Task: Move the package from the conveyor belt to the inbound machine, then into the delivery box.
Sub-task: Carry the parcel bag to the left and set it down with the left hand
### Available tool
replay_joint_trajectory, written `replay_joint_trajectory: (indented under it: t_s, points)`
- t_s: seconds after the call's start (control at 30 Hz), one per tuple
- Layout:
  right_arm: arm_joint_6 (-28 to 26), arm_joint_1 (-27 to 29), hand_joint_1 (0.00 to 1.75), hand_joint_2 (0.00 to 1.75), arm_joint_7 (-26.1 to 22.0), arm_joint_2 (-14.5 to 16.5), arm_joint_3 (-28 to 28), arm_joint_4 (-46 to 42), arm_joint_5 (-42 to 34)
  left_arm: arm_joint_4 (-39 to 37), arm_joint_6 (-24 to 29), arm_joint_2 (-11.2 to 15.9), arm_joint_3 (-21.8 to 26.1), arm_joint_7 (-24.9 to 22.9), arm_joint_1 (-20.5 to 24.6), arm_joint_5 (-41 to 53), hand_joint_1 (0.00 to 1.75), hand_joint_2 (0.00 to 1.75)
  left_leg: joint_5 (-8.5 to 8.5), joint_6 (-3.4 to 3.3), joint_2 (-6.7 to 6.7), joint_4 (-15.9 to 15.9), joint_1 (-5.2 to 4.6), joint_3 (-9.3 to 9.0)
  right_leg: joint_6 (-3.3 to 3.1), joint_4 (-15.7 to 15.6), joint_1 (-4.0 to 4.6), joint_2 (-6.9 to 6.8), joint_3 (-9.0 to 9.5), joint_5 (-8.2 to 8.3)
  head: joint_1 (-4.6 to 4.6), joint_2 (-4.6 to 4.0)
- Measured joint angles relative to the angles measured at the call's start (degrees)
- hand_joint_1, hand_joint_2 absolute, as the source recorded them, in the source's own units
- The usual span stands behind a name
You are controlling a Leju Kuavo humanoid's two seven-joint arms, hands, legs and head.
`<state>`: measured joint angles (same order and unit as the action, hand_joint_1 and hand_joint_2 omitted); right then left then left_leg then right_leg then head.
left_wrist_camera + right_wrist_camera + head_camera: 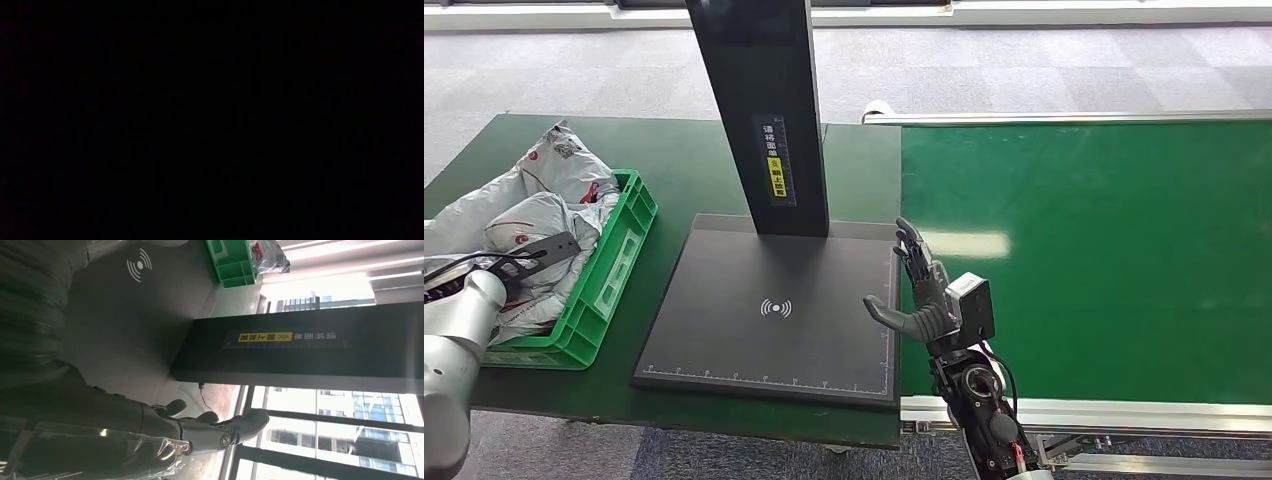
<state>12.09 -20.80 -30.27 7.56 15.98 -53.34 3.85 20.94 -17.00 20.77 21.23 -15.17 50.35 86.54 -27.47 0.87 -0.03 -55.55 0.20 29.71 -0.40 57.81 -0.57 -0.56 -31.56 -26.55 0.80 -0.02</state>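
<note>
Right hand [929, 295], centre frame, is empty with fingers spread, at the inbound machine [769, 310] edge. Left hand state cannot be told. Packages [544, 215] fill the delivery box [609, 275], left. Risk: conveyor belt [1104, 250] carries no package; reaching grasps nothing.

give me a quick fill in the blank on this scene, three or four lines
1. The packages lie in a ____ crate.
2. The right robot hand holds ____.
3. On the conveyor belt there are ____ packages.
4. The scanner plate stands between the crate and the ____.

Missing words: green; nothing; no; conveyor belt
</note>
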Motion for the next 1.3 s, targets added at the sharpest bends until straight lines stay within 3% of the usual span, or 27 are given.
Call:
replay_joint_trajectory:
  t_s: [0.1,0.13,0.2,0.27,0.3,0.33,0.37,0.43,0.47,0.5,0.6,0.67,0.87,1.03,1.3]
  points:
    - [0.0,0.1,0.00,1.75,0.0,0.0,0.0,0.2,0.0,-0.2,2.1,-0.3,-0.5,-0.4,-0.3,0.0,0.00,1.75,0.00,0.00,0.01,0.0,0.00,0.02,0.00,0.0,0.00,0.00,-0.05,0.00,0.00,0.00]
    - [-0.1,0.2,0.00,1.75,0.0,0.0,0.0,0.1,0.0,-0.2,5.0,-0.6,-0.6,-0.4,-0.6,-0.2,0.00,1.75,0.01,0.00,0.00,0.0,0.00,0.03,0.00,0.0,0.00,0.00,-0.09,0.00,-0.01,0.00]
    - [-0.1,1.0,0.00,1.75,0.4,-0.1,0.0,-0.6,-0.1,-0.1,16.0,-1.5,-0.5,0.8,-2.2,-2.3,0.00,0.87,0.03,0.00,-0.02,0.0,0.01,0.08,-0.01,0.0,0.02,-0.01,-0.23,0.00,-0.02,0.00]
    - [-0.2,2.7,0.00,1.75,1.1,-0.4,-0.2,-2.2,-0.4,0.1,30.1,-2.7,0.5,6.3,-4.2,-8.2,0.00,0.87,0.08,0.00,-0.15,0.0,0.01,0.21,0.00,0.0,0.03,-0.12,-0.32,0.00,-0.03,0.00]
    - [-0.2,3.6,0.00,1.75,1.4,-0.6,-0.3,-3.2,-0.7,0.4,36.6,-3.5,1.5,11.0,-5.3,-12.6,0.00,1.31,0.12,-0.02,-0.23,0.0,0.02,0.31,0.00,0.0,0.03,-0.21,-0.36,0.01,-0.03,0.00]
    - [-0.2,4.4,0.00,1.75,1.7,-0.8,-0.3,-4.1,-0.9,0.9,42.0,-4.2,2.6,16.6,-6.3,-17.7,0.00,1.31,0.15,-0.03,-0.31,0.0,0.02,0.41,0.01,0.0,0.04,-0.29,-0.41,0.01,-0.04,0.00]
    - [-0.2,5.2,0.00,1.75,1.9,-1.0,-0.4,-4.8,-1.1,1.5,46.2,-5.1,3.9,22.4,-7.2,-22.9,0.00,0.87,0.17,-0.05,-0.35,-0.1,0.01,0.52,0.02,0.0,0.04,-0.35,-0.47,0.03,-0.04,0.00]
    - [-0.2,6.1,0.00,1.75,2.1,-1.2,-0.4,-5.6,-1.3,2.9,52.3,-6.7,6.4,33.1,-8.8,-32.8,0.00,0.87,0.19,-0.07,-0.33,-0.1,0.01,0.70,0.03,0.0,0.03,-0.35,-0.60,0.07,-0.05,0.00]
    - [-0.2,6.4,0.00,1.75,2.1,-1.2,-0.4,-5.8,-1.4,3.9,54.2,-7.5,7.6,37.8,-9.5,-36.6,0.00,1.31,0.19,-0.07,-0.30,-0.1,0.01,0.76,0.04,0.0,0.03,-0.33,-0.67,0.09,-0.05,0.00]
    - [-0.2,6.5,0.00,1.75,2.1,-1.2,-0.4,-5.9,-1.4,5.2,55.5,-8.3,8.8,42.2,-10.3,-39.2,0.00,1.75,0.19,-0.07,-0.27,-0.1,0.00,0.82,0.04,0.0,0.03,-0.30,-0.74,0.11,-0.04,0.00]
    - [-0.5,6.7,0.00,1.75,1.7,-1.2,-0.3,-5.9,-1.9,10.5,56.8,-10.9,13.3,52.2,-12.5,-41.0,0.00,1.75,0.18,-0.08,-0.24,-0.1,0.00,1.02,0.05,0.0,0.02,-0.27,-0.95,0.12,-0.04,0.00]
    - [-0.7,6.7,0.00,1.75,1.4,-1.2,-0.2,-5.8,-2.2,14.0,56.8,-12.6,16.0,54.5,-13.7,-40.7,0.00,1.75,0.18,-0.08,-0.21,-0.1,0.00,1.14,0.05,0.0,0.02,-0.23,-1.09,0.12,-0.04,0.00]
    - [-0.8,6.6,0.00,1.75,0.7,-1.3,0.1,-5.6,-2.6,22.8,56.9,-16.1,19.9,55.1,-16.8,-40.9,0.00,1.75,0.18,-0.07,-0.05,-0.1,0.04,1.36,0.03,0.0,0.07,-0.06,-1.35,0.14,-0.03,0.00]
    - [-1.2,6.2,0.00,1.75,-0.1,-1.3,0.7,-4.7,-3.5,37.4,57.0,-19.1,20.6,55.3,-20.4,-43.6,0.00,1.75,0.14,-0.05,0.10,-0.1,0.05,1.43,0.03,0.0,0.08,0.10,-1.45,0.14,-0.04,0.00]
    - [-1.3,5.6,0.00,1.75,-0.4,-1.3,1.2,-3.6,-3.9,48.2,57.1,-21.4,20.9,55.3,-22.9,-46.1,0.00,1.75,0.14,-0.06,0.10,-0.1,0.05,1.44,0.02,0.0,0.08,0.10,-1.45,0.15,-0.03,0.00]
